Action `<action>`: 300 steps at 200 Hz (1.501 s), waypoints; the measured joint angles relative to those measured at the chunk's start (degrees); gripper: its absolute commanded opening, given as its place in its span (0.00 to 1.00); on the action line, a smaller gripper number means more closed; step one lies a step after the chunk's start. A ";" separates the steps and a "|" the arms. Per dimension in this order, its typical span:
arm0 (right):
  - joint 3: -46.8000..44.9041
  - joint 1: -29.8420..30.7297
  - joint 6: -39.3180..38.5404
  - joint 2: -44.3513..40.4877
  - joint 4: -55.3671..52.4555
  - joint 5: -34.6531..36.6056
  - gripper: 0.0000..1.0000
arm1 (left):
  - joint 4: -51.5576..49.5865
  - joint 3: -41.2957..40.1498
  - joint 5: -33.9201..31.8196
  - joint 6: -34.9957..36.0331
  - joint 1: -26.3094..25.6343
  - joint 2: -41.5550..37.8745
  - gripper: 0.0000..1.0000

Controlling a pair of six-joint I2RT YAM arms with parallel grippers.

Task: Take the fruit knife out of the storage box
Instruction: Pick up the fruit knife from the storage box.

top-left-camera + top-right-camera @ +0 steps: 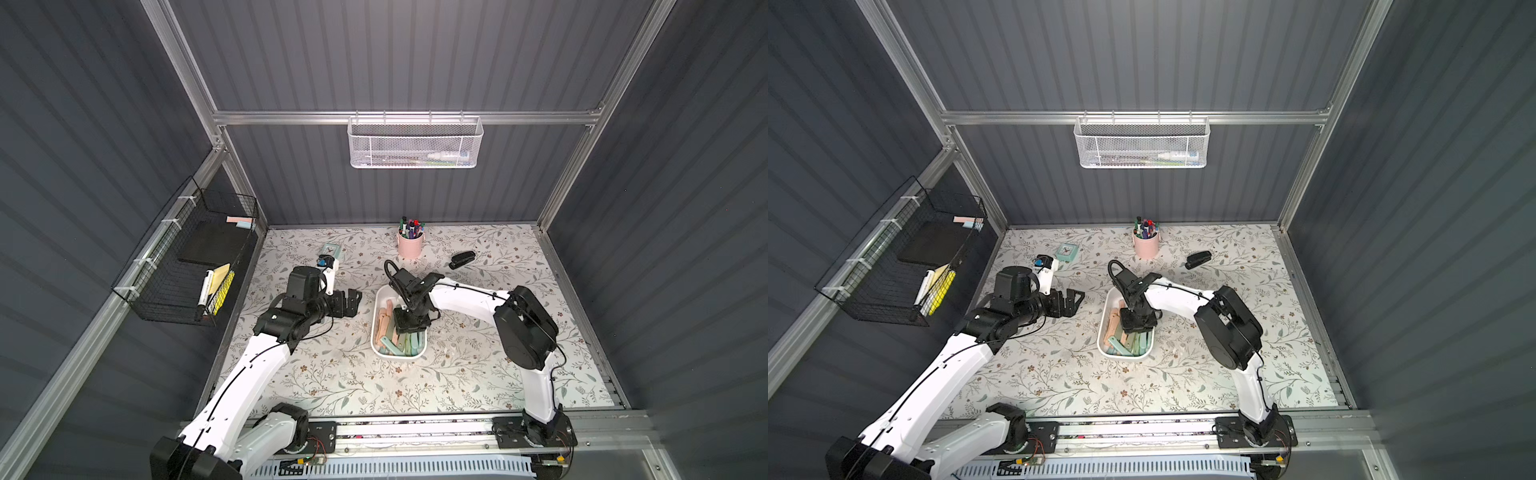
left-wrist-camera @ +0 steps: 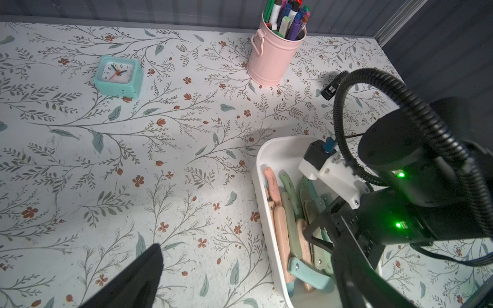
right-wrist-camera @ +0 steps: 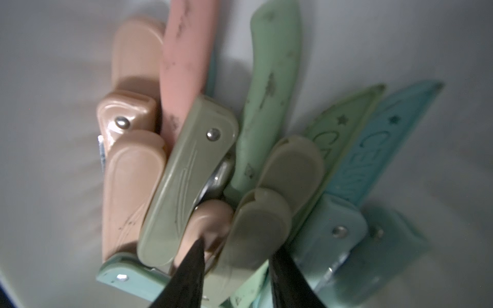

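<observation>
Top views: storage box [image 1: 376,332] sits mid-table on the floral table [image 1: 332,374], w/ fruit knives [image 1: 390,338] heaped inside; right gripper [image 1: 409,332] points straight down into the box, tips among the handles; left gripper [image 1: 356,300] hangs beside the box, apart from it, jaws spread wide w/ nothing btwn them; same layout in both top views, box [image 1: 1103,328], right gripper [image 1: 1136,330], left gripper [image 1: 1077,297]; pink pen cup [image 1: 410,245] and black stapler [image 1: 462,259] stand near the back wall.

Left wrist: box rim [image 2: 260,192] w/ pink, beige, green and teal knives [image 2: 282,234] lying lengthwise; right arm covers the box's far side; teal clock [image 2: 118,76] well apart on the table.

Right wrist: two black fingers [image 3: 186,274] stand part-way open, either side of an olive-handled knife [image 3: 256,234] on top of the pile; can't tell if they press on it; knife is in the box, white floor [image 3: 53,133] around the pile.
</observation>
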 measured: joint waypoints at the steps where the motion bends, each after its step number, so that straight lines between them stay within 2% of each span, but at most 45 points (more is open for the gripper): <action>1: 0.00 0.00 0.00 0.00 0.02 0.00 0.36 | 0.00 0.00 0.00 0.00 0.00 0.00 0.99; 69: 0.39 -0.13 -0.59 0.00 -0.26 0.70 0.30 | 0.00 -0.02 0.00 0.00 0.00 0.00 0.99; 179: 1.53 -0.13 -3.19 -0.02 -1.31 6.60 0.21 | 0.00 0.00 0.00 0.00 0.00 0.00 0.99; 233: 2.36 -0.13 -4.09 -0.02 -1.95 6.86 0.33 | 0.00 0.00 0.00 0.00 0.00 0.00 0.99; 300: 4.81 0.11 -4.50 1.22 -4.11 6.62 0.33 | 0.00 -0.02 0.00 0.00 0.00 0.00 0.99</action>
